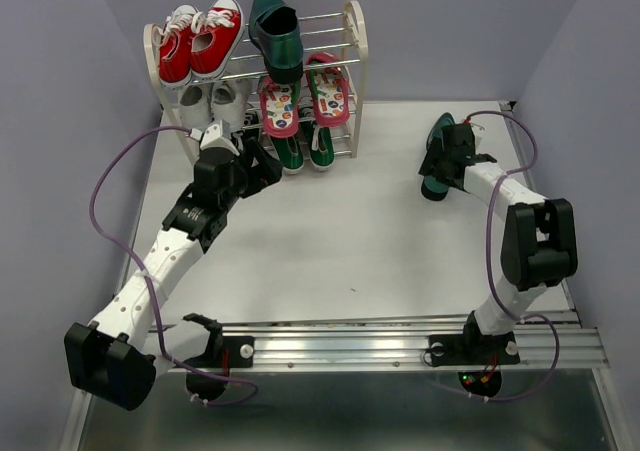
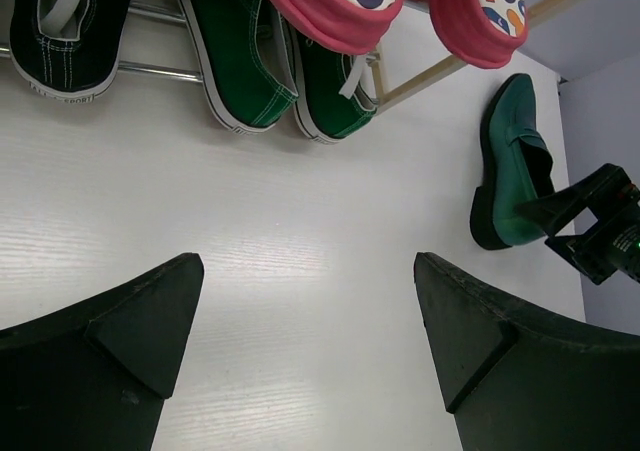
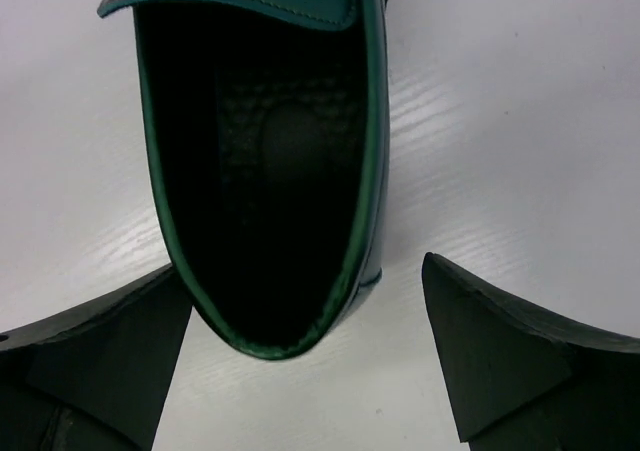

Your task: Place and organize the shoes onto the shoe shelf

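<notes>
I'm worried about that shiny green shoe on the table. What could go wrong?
The open right claw is over the glossy shoe, which might slip when squeezed. Its twin perches atop the shelf; adding this one could knock it off. The left claw by the shelf could get bumped.

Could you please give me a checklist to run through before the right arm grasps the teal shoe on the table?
1. Right end effector open: ok.
2. Heel of glossy dark teal pointed dress shoe between its fingers: ok.
3. Fingers low enough to grip: ok.
4. Free space beside matching teal shoe on top tier of cream-and-chrome shoe shelf: ok.
5. Left end effector away from this shoe: ok.
</notes>
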Motion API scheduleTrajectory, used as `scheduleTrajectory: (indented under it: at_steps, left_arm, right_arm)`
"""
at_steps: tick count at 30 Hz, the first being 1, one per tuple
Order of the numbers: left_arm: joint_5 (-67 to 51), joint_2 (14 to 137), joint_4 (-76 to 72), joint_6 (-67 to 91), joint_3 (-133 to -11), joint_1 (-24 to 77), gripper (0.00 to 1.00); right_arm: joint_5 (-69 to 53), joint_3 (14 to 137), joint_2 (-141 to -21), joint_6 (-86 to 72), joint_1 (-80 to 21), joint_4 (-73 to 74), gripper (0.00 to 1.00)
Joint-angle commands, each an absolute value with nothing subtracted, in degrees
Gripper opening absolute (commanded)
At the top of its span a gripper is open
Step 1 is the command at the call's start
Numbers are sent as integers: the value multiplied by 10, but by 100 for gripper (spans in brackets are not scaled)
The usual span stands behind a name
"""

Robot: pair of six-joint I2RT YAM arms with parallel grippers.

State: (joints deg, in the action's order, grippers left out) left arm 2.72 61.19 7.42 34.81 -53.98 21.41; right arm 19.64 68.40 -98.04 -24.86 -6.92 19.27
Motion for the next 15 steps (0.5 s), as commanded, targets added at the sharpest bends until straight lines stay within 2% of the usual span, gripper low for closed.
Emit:
scheduleTrajectory:
  at_steps: [1, 4, 5, 7, 8, 11, 15]
  left_arm:
    - [44, 606, 65, 349, -539, 218, 99]
    - [44, 614, 66, 349, -545, 217, 99]
    - [43, 617, 67, 349, -546, 217, 99]
    - [41, 623, 68, 350, -548, 217, 99]
    - [42, 624, 69, 351, -547, 218, 99]
    - [46, 624, 71, 355, -545, 217, 99]
    - [47, 621, 69, 359, -542, 217, 99]
  right_arm:
    - [171, 688, -1005, -227, -60, 109, 100]
    - [172, 697, -1025, -213, -60, 88, 85]
    - [175, 700, -1027, -210, -60, 83, 66]
    - [189, 698, -1024, -216, -60, 80, 44]
    - [196, 697, -1022, -218, -60, 80, 26]
    - [200, 686, -1004, -214, -60, 80, 1]
    - [174, 677, -953, -178, -60, 80, 1]
